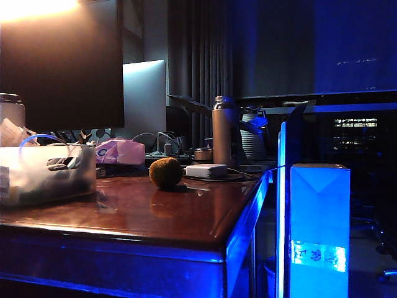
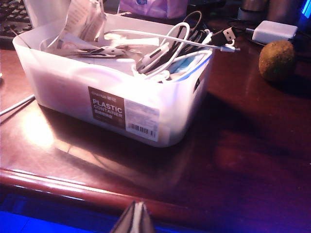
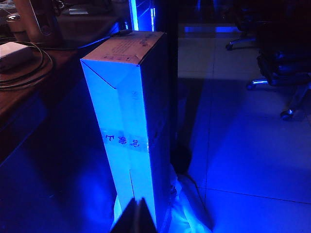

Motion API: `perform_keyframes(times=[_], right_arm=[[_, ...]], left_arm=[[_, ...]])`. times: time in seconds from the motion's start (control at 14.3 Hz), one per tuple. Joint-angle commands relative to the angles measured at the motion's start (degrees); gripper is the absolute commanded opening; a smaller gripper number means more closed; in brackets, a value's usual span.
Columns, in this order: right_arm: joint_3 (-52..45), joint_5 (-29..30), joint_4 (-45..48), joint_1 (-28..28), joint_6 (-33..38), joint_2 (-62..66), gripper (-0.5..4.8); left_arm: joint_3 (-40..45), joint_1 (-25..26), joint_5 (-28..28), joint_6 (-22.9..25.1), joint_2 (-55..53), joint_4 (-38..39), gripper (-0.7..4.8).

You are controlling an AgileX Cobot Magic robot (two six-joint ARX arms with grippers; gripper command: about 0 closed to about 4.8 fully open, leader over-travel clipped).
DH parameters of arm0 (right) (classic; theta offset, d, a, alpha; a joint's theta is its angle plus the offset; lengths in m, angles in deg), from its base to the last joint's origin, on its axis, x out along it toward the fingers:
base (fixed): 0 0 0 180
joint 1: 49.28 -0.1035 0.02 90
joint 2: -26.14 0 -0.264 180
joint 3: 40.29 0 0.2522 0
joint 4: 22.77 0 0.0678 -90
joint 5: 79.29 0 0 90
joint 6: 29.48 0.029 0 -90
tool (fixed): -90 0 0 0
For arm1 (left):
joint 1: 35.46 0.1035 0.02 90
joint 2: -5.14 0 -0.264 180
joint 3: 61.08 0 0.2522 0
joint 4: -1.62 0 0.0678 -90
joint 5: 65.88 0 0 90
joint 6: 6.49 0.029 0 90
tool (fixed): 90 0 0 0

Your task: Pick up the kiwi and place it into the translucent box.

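Nothing is grasped yet. The kiwi sits on the glossy dark wooden desk, well apart from the cable-filled translucent box. Left gripper waits before the desk edge, right gripper faces a blue-lit carton off the desk; both jaws pressed together. Next: spread jaws, reach the kiwi. Dim, blue-lit office

Left gripper: only the fingertips show, cut off by the left wrist view's edge; they are pressed together. Right gripper: likewise cropped, tips together. Neither gripper appears in the exterior view. Translucent box: its left end is cut off by the exterior view's edge; the cables inside overlap, individual items indistinguishable. Blue carton: tape lettering illegible.
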Motion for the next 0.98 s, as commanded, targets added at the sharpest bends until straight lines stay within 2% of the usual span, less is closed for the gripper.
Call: perform_keyframes(times=[0.07,0.28,0.35,0.42,0.49,0.63,0.77,0.91,0.98], right_arm=[[-0.2,0.1,0.2,0.0,0.2,-0.1,-0.01],[-0.2,0.2,0.2,0.0,0.2,-0.1,-0.01],[-0.2,0.4,0.6,0.0,0.2,-0.1,-0.01],[-0.1,0.6,2.5,-0.1,0.3,-0.1,-0.01],[0.4,0.5,6.8,-0.3,2.9,-0.1,-0.01],[3.8,0.2,8.5,-0.3,10.6,-0.1,-0.01],[8.1,0.0,8.2,-0.3,13.1,0.4,-0.02],[14.3,0.0,8.2,-0.3,13.1,5.5,-0.02],[18.6,0.2,8.2,-0.3,13.1,10.7,-0.02]], left_arm=[[0.3,-0.1,-0.2,0.5,0.0,0.8,-0.03],[0.3,-0.1,-0.2,0.4,-0.1,0.8,-0.03],[0.3,-0.1,-0.3,-2.2,0.0,0.6,-0.03],[-0.4,-0.1,-1.0,-9.2,0.0,-0.8,-0.03],[-2.8,-0.1,-1.1,-13.6,-0.1,-1.7,-0.03],[-11.8,0.0,-4.7,-15.9,-1.3,-1.7,-0.03],[-23.5,0.0,-11.0,-14.1,-9.4,-1.4,-0.03],[-39.2,0.0,-10.7,-6.5,-23.5,4.0,-0.03],[-49.9,0.0,-8.7,-0.8,-32.3,11.4,-0.03]])
